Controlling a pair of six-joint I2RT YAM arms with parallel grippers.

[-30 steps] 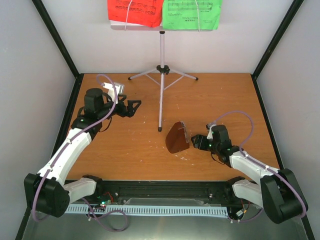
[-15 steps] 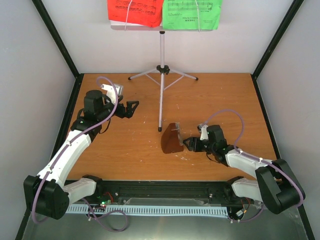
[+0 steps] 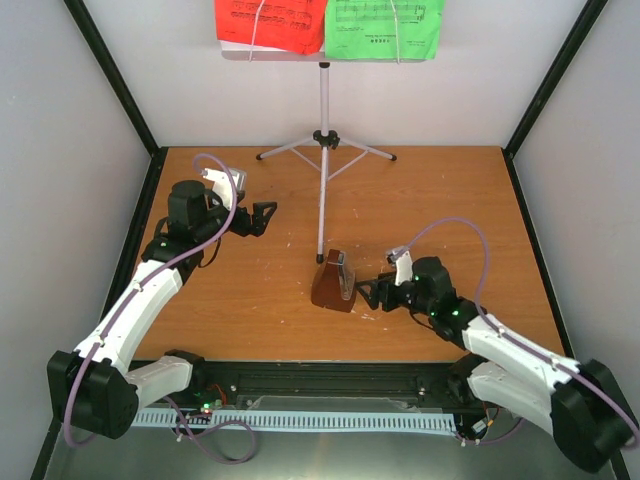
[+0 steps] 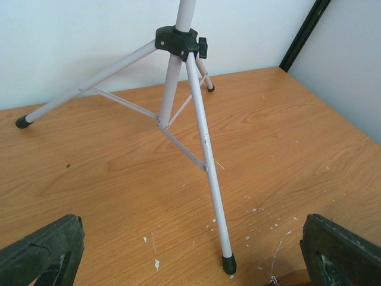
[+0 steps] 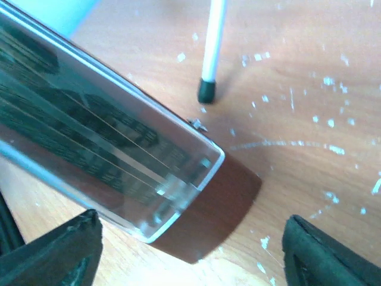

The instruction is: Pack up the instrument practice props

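The dark-brown metronome [image 3: 330, 282] with its clear cover [image 5: 113, 149] sits on the table mid-front, close beside the foot [image 5: 207, 89] of the stand's near leg. My right gripper [image 3: 368, 291] is just to its right and open. The metronome's brown base [image 5: 223, 205] lies just beyond the fingertips [image 5: 56, 253], not yet between them. The silver tripod stand [image 3: 323, 137] rises at the back. Its tray [image 3: 320, 55] carries a red sheet [image 3: 270, 22] and a green sheet [image 3: 385, 25]. My left gripper [image 3: 262, 215] hovers left of the stand, open and empty, facing the legs [image 4: 205, 155].
White walls with black corner posts [image 3: 120, 90] close in the wooden table [image 3: 250, 300] on three sides. The stand's three legs spread over the back middle of the table. White specks and scratches [image 4: 262, 220] mark the wood near the front leg.
My right gripper has slid left and the metronome has moved left with it, ending beside the stand's near foot. The left arm has hardly moved.
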